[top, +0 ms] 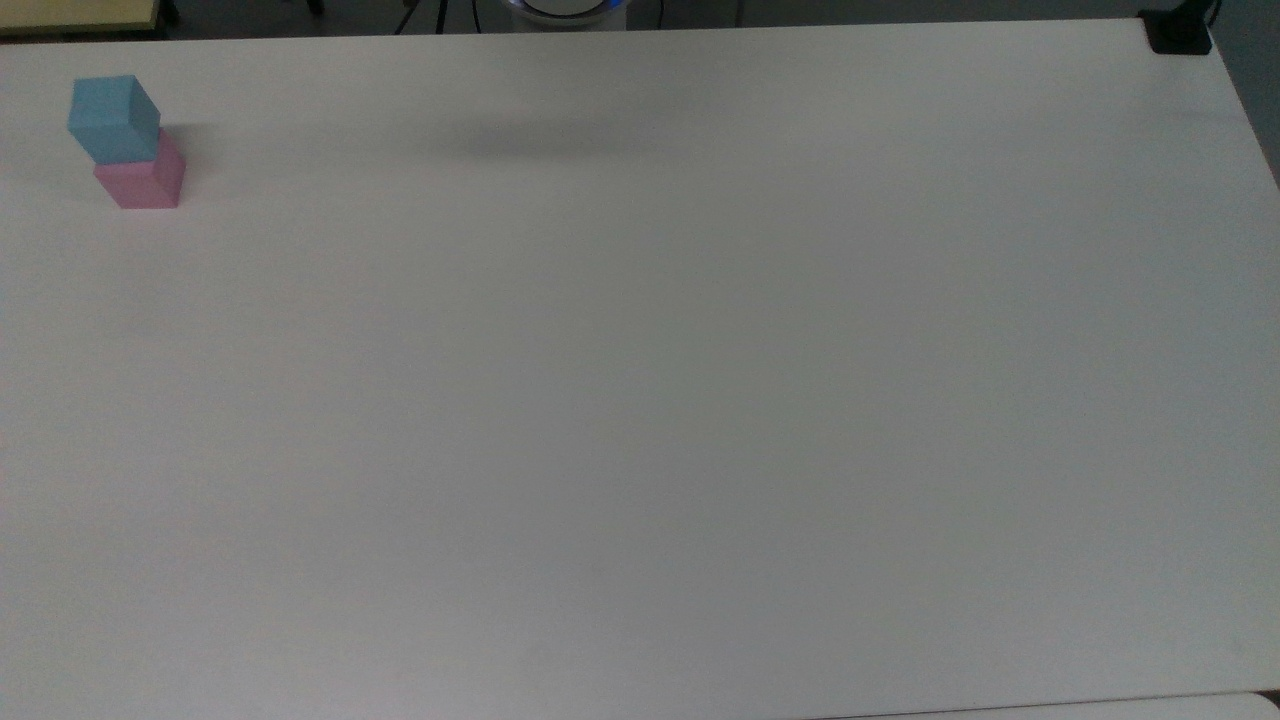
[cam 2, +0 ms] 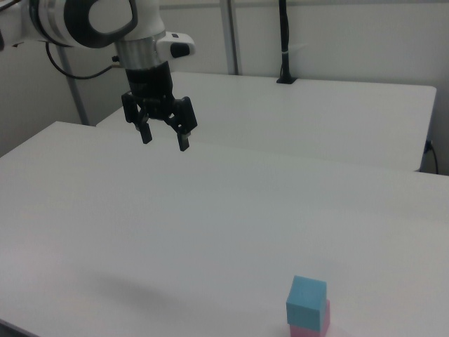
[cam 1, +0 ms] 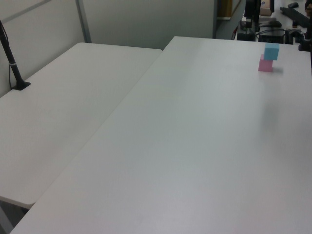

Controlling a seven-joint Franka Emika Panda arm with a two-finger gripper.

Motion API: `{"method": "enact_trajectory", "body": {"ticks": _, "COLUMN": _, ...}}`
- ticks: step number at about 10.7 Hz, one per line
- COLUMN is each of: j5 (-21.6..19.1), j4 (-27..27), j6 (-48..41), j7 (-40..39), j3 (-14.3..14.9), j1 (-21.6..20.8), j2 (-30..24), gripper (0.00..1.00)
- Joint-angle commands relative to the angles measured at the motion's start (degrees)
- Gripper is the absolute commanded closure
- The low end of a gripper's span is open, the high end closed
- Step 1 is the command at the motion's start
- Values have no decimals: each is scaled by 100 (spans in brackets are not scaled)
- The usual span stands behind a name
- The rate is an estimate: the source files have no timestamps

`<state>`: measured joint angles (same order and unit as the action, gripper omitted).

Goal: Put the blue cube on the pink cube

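The blue cube (top: pixel 113 118) rests on top of the pink cube (top: pixel 143 180) near the top view's far left corner. The stack of blue cube (cam 1: pixel 271 51) over pink cube (cam 1: pixel 265 65) stands at the left view's upper right. In the right view the blue cube (cam 2: pixel 306 301) sits slightly skewed on the pink cube (cam 2: pixel 311 327) at the bottom edge. My gripper (cam 2: pixel 165 140) hangs high above the table at the right view's upper left, far from the stack, open with nothing between its fingers.
The white table (top: pixel 660 380) is broad and bare. A second white table (cam 1: pixel 63 107) adjoins it in the left view. A black post base (top: pixel 1178 35) sits at the top view's far right corner. A faint arm shadow (top: pixel 545 142) lies on the table.
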<state>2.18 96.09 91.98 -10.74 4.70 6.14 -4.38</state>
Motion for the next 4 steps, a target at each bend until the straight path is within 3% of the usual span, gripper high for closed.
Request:
{"method": "enact_trajectory", "body": {"ticks": 1, "j5": 2, "j4": -3, "j6": 39, "j7": -69, "j3": -251, "j1": 203, "j2": -37, "gripper": 0}}
{"method": "enact_trajectory", "body": {"ticks": 4, "j5": 11, "j4": -20, "j6": 22, "j7": -69, "j3": -242, "j1": 204, "j2": -37, "gripper": 0}}
